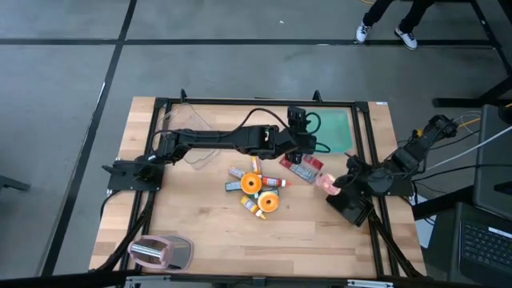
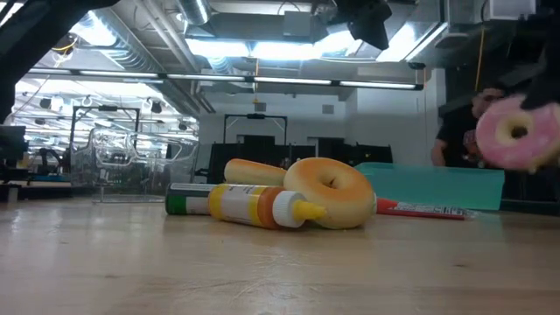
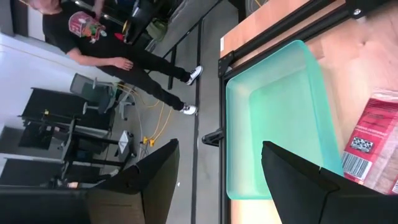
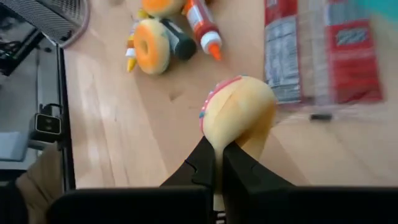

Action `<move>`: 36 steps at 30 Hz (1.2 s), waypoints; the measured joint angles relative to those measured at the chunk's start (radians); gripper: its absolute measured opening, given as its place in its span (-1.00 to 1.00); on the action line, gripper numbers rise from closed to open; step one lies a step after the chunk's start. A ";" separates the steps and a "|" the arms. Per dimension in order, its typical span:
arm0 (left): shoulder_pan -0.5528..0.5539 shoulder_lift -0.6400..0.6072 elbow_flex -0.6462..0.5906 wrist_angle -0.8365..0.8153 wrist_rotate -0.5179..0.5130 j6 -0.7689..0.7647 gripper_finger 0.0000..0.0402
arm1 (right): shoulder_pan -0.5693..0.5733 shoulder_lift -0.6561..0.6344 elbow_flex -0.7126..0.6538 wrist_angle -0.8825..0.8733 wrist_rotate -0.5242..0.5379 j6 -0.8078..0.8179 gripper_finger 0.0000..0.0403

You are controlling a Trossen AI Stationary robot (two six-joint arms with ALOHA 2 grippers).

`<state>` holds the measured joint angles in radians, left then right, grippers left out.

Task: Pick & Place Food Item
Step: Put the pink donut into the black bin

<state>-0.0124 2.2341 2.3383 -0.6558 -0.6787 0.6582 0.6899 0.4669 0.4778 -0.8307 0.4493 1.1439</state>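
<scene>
On a wooden counter (image 1: 192,232) framed by black rails, two dark robot arms are working. The right tool (image 4: 219,163) is pinching a pink-frosted donut (image 4: 239,112) by its edge, its fingers pressed nearly together on the rim. That donut is being held up off the counter, toward the right side, just beside a red snack packet (image 1: 302,166). In the level view across the counter, the pink donut is hanging in the air at the right edge, with its hole facing the camera.

The left tool (image 1: 298,120) is reaching across toward the far side of the counter, hovering above the near edge of a shallow teal tray (image 3: 273,118). Its fingers (image 3: 305,180) are standing spread apart and are holding nothing.

Near the middle of the counter, a cluster of toy foods is lying together: a plain tan donut (image 2: 331,192), a yellow squeeze bottle (image 2: 254,206) resting against it, a second tan donut (image 2: 254,171) behind them, and an orange-capped bottle (image 4: 200,25). A pink and grey toy toaster (image 1: 162,251) is sitting at the counter's near left corner.

A person in dark clothes (image 3: 118,56) is standing on the floor beyond the counter.
</scene>
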 joint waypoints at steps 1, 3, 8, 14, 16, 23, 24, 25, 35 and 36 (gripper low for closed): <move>-0.001 0.000 0.000 0.000 -0.001 0.000 0.11 | 0.000 0.015 0.042 -0.022 0.003 -0.015 -0.96; -0.001 0.000 0.000 0.000 -0.002 -0.001 0.11 | 0.000 0.046 0.131 -0.059 0.006 -0.053 -0.96; -0.001 0.000 0.000 -0.008 -0.007 -0.007 0.11 | 0.000 0.154 0.299 -0.200 -0.012 -0.057 -0.96; -0.001 0.000 0.000 -0.017 -0.030 -0.010 0.11 | 0.000 0.312 0.329 -0.280 -0.148 0.049 -0.96; -0.001 0.000 0.000 -0.017 -0.037 -0.010 0.11 | 0.000 0.363 0.329 -0.280 -0.180 0.054 -0.96; -0.001 0.000 0.000 -0.022 -0.036 -0.004 0.11 | 0.011 0.510 0.330 -0.330 -0.275 0.124 -0.96; -0.001 0.000 0.000 -0.022 -0.036 -0.002 0.11 | 0.016 0.522 0.330 -0.343 -0.287 0.133 -0.96; -0.001 0.000 0.000 -0.022 -0.036 -0.002 0.11 | 0.022 0.531 0.330 -0.351 -0.301 0.141 -0.96; -0.001 0.000 0.000 -0.022 -0.027 -0.010 0.11 | 0.064 0.553 0.330 -0.411 -0.321 0.218 -0.96; -0.001 0.000 0.000 -0.022 -0.027 -0.011 0.11 | 0.066 0.555 0.330 -0.420 -0.328 0.226 -0.96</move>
<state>-0.0135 2.2345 2.3383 -0.6777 -0.7059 0.6472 0.7558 1.0220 0.8078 -1.2503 0.1217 1.3699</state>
